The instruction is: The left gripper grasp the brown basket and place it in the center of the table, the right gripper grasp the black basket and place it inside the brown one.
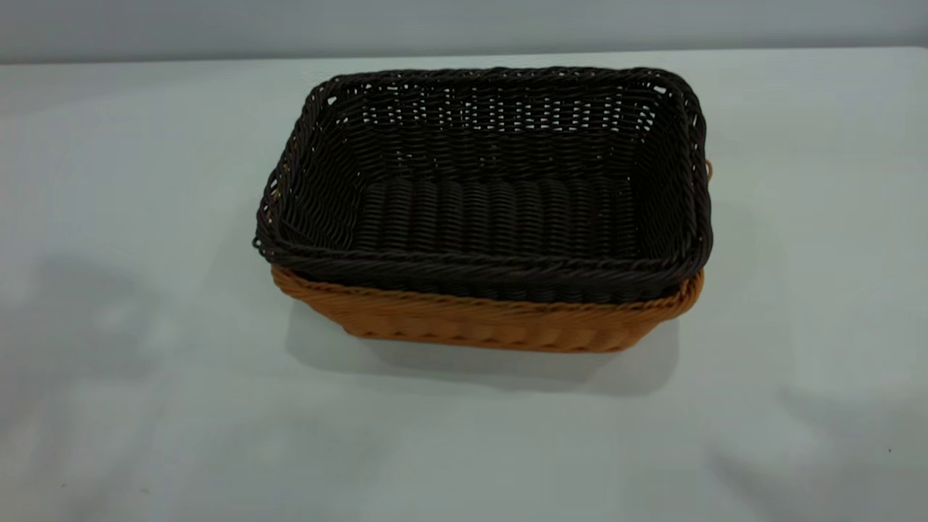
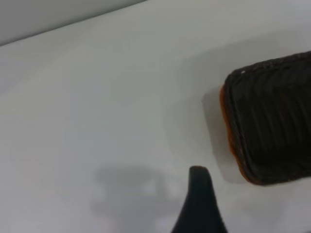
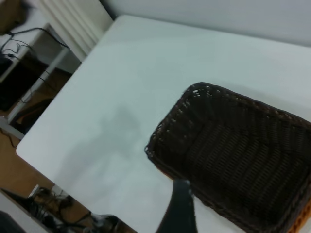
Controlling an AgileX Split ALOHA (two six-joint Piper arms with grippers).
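The black basket (image 1: pixel 500 196) sits nested inside the brown basket (image 1: pixel 493 326) in the middle of the table (image 1: pixel 145 348). Only the brown basket's lower front wall, its rim edge and a small loop at the right end show. Neither gripper is in the exterior view. In the left wrist view, my left gripper (image 2: pixel 241 194) is open and empty above bare table, apart from the stacked baskets (image 2: pixel 272 116); one finger (image 2: pixel 199 199) shows. In the right wrist view, my right gripper (image 3: pixel 219 204) is open and empty above the black basket's (image 3: pixel 243 150) near rim; one finger (image 3: pixel 181 208) shows.
The table's edge and corner (image 3: pixel 29 145) show in the right wrist view, with the floor, cables and a white radiator (image 3: pixel 73 19) beyond. A grey wall (image 1: pixel 464 22) runs behind the table.
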